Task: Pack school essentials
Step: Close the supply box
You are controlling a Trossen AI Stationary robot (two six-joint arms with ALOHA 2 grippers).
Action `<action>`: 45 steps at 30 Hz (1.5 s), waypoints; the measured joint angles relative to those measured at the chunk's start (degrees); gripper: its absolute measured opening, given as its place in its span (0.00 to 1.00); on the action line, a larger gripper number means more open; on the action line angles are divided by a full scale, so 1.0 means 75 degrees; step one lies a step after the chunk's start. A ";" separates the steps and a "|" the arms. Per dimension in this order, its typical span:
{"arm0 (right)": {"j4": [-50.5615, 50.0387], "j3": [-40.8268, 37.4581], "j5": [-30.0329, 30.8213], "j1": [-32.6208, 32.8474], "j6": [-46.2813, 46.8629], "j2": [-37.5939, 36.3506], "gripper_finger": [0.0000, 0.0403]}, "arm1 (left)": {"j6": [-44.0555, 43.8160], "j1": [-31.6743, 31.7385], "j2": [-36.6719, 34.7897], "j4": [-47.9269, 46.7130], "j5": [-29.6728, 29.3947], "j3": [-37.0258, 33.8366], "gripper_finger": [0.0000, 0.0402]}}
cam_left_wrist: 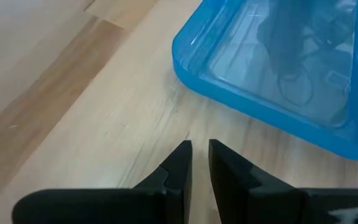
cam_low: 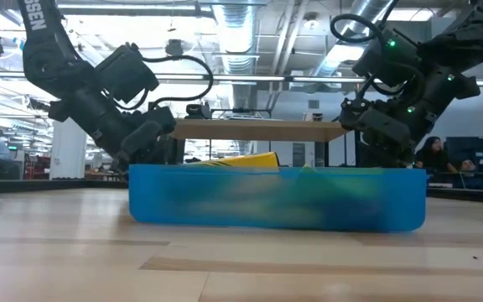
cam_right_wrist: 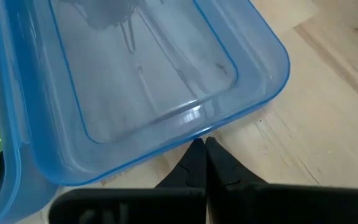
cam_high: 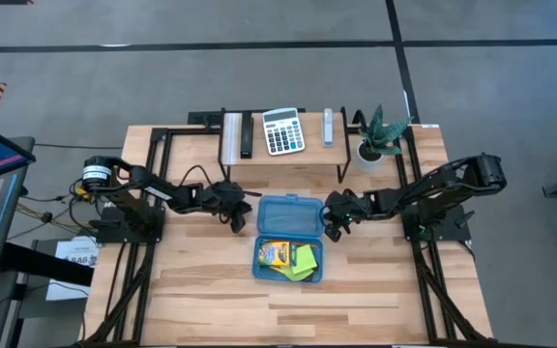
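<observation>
High view is showing the blue case (cam_high: 289,239) lying open near the middle of the table (cam_high: 201,290), lid (cam_high: 289,215) folded back toward the shelf (cam_high: 283,155), tray toward the front edge. Both claws are flanking the lid: the left claw (cam_high: 236,218) is sitting just beside the lid's left edge, and the right claw (cam_high: 335,226) is sitting just beside its right edge.

Claw state: in the left wrist view the left claw (cam_left_wrist: 200,155) is showing its fingers nearly together with a thin gap and nothing between them. In the right wrist view the right claw (cam_right_wrist: 204,153) is showing its fingers pressed together, empty, with the tips just at the lid's (cam_right_wrist: 142,87) rounded corner.

Contents: the crayon box (cam_high: 276,254) is lying in the tray's left part, with the sticky pad (cam_high: 305,259) to its right. Pencils and scissors are not clearly distinguishable inside the case. In the low view, yellow and green shapes are rising to about the rim of the case (cam_low: 275,198).

Hazards, as judgement:
- The lid is probably needing to be closed next. Contents standing proud of the rim are likely to block it.
- A claw pushing the lid from one side only is likely to slide or rotate the light case on the table instead of folding the lid.
- Closed tips slipping under the thin lid edge are at risk of scraping the table or flipping the case.
</observation>
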 joint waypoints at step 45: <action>0.0528 0.0012 0.0176 -0.0099 -0.0305 -0.0015 0.01 | 0.0175 -0.0026 -0.0006 -0.0168 -0.0248 0.0373 0.11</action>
